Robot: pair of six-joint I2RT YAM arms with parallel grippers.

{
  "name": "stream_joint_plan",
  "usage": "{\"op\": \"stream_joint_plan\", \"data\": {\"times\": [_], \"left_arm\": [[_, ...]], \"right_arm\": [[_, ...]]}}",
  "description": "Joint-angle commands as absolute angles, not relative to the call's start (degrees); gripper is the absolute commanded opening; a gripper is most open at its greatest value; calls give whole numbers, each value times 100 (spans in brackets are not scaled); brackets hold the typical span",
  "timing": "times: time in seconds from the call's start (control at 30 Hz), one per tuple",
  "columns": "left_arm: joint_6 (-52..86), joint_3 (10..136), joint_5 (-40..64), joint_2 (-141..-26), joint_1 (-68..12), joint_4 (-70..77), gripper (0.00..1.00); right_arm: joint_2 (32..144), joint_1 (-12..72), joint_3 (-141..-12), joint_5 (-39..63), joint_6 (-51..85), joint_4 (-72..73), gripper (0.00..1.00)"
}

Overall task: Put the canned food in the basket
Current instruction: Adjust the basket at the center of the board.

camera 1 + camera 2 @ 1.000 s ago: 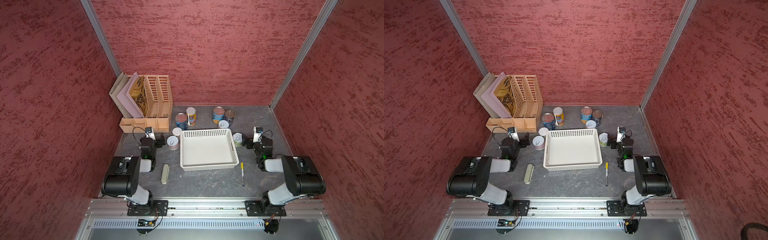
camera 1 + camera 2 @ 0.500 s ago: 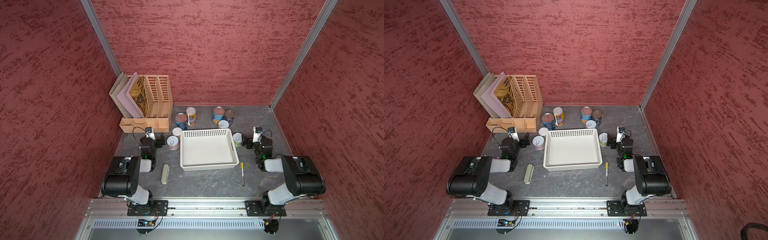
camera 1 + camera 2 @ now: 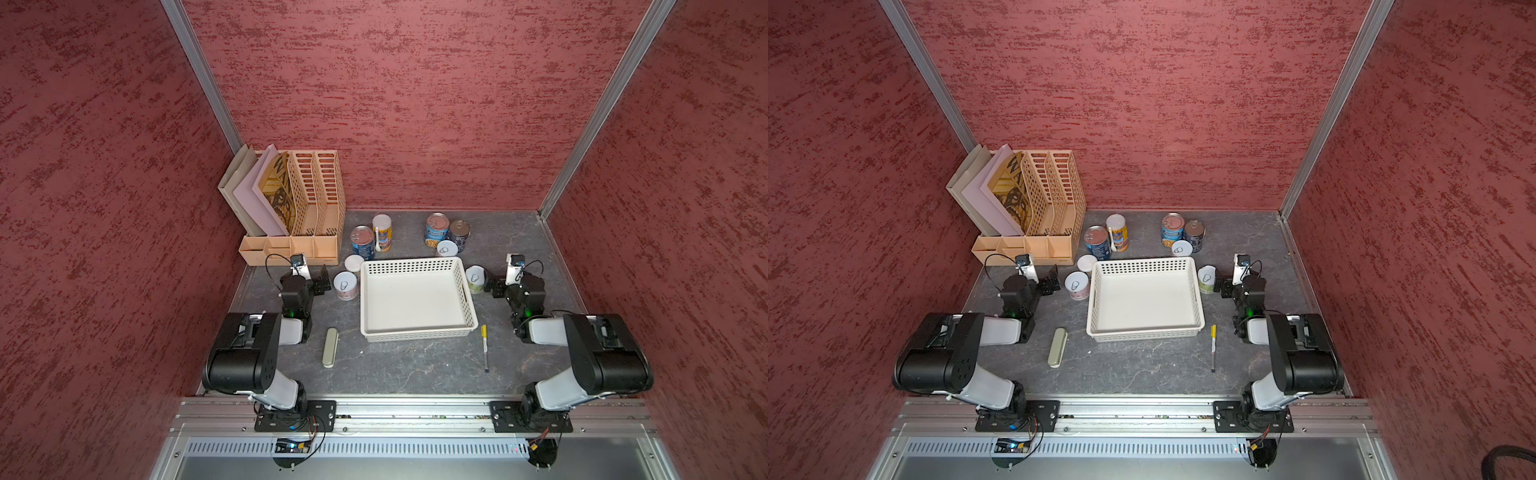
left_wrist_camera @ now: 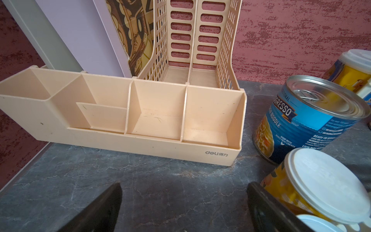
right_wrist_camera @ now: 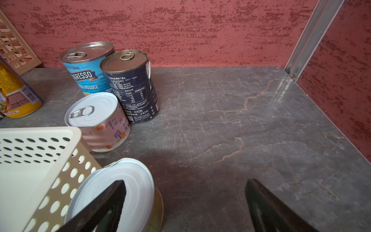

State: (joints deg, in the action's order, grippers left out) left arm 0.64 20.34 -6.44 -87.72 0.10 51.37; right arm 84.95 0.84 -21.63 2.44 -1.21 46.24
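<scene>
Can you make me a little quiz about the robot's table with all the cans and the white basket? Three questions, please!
1. True or false: the basket already has a can inside it.
2. Pick one: the dark can stands right beside
A) a blue-labelled can
B) a pencil case
C) a robot arm
3. Fill the gap: the pen lying on the table has a ____ cap.

Key
1. False: the basket is empty.
2. A
3. yellow
</scene>
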Motion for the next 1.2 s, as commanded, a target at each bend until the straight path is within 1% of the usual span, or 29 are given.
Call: {"op": "stream_joint_plan", "data": {"times": [0.0, 0.07, 0.13, 0.17, 0.23, 0.27, 0.3, 0.37, 0.47, 0.5, 0.57, 0.6, 0.67, 0.7, 0.77, 0.87, 0.93, 1.0, 1.17], "left_arm": [[-10, 2048, -1032, -8467, -122, 5154, 100], [84, 2289, -1973, -8098, -323, 4410, 100], [78, 2719, -2197, -7640, -507, 3241, 100], [341, 2935, -2464, -7421, -615, 2612, 100], [1265, 3590, -3046, -6892, -834, 818, 100], [1727, 3938, -3077, -6631, -889, -60, 100], [2058, 4223, -2863, -6400, -896, -683, 100], [2474, 4488, -2271, -6000, -886, -1278, 100], [3124, 4449, -893, -5465, -738, -1572, 100], [3424, 4389, -549, -5330, -683, -1679, 100], [3522, 4224, 68, -5147, -541, -1584, 100], [3462, 4149, 320, -5087, -467, -1537, 100], [3386, 4025, 681, -5032, -350, -1511, 100], [3612, 3992, 846, -5018, -264, -1489, 100], [3601, 3965, 1532, -4967, 2, -1295, 100], [3855, 3789, 1715, -4727, 335, -1154, 100], [4058, 3711, 2310, -4698, 544, -1010, 100], [4030, 3827, 2875, -4873, 623, -898, 100], [3893, 4296, 3173, -5525, 615, -1369, 100]], "right_arm": [[7751, 347, -2502, -431, -298, 3931, 99], [7790, 523, -2549, -793, -399, 3952, 98], [7740, 868, -2901, -1481, -517, 3425, 98], [7633, 993, -3117, -1657, -451, 3015, 98], [7313, 1162, -3487, -1547, -98, 2227, 98], [7172, 1169, -3665, -1427, 172, 1892, 99], [7055, 1171, -3893, -1353, 509, 1434, 98], [6979, 1173, -4520, -1161, 972, 327, 98], [7144, 1187, -5394, -666, 1680, -1055, 98], [7271, 1193, -5631, -405, 1885, -1426, 98], [7573, 1263, -5961, 113, 1999, -1873, 98], [7771, 1344, -6128, 226, 1955, -2138, 98], [8046, 1531, -6333, 66, 1943, -2514, 98], [8110, 1606, -6297, 101, 1921, -2495, 99], [8094, 1750, -6051, 221, 1906, -2201, 98], [8161, 1929, -6143, 303, 1876, -2305, 97], [8229, 2035, -6154, 224, 1829, -2299, 96], [8314, 2073, -6150, 232, 1828, -2240, 96], [8912, 2083, -6349, 116, 1786, -2399, 91]]}}
